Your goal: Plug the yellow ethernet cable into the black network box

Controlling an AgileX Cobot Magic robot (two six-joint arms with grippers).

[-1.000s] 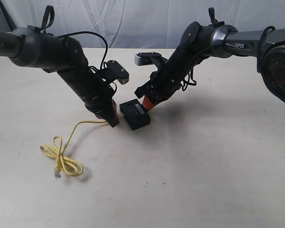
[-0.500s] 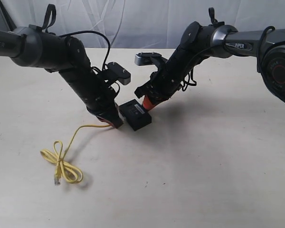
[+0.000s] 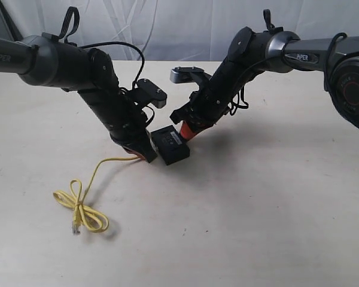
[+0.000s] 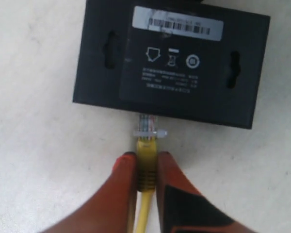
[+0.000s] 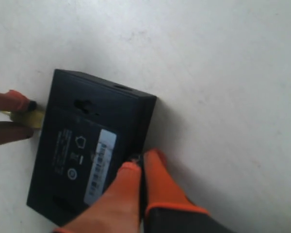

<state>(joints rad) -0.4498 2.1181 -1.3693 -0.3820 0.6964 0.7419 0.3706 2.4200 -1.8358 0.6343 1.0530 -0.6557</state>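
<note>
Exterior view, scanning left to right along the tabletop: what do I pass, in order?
Coiled loops of the yellow ethernet cable → left pincer, clamped on the cable's plug end → black network box → right pincer at the box's right end.

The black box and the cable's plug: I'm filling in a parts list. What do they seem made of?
Box: probably moulded plastic, matte black, with moulded slots and a printed label.
Plug: clear hard plastic; its contacts show through.
Cable: yellow sheath, smooth and likely rubbery.
</note>
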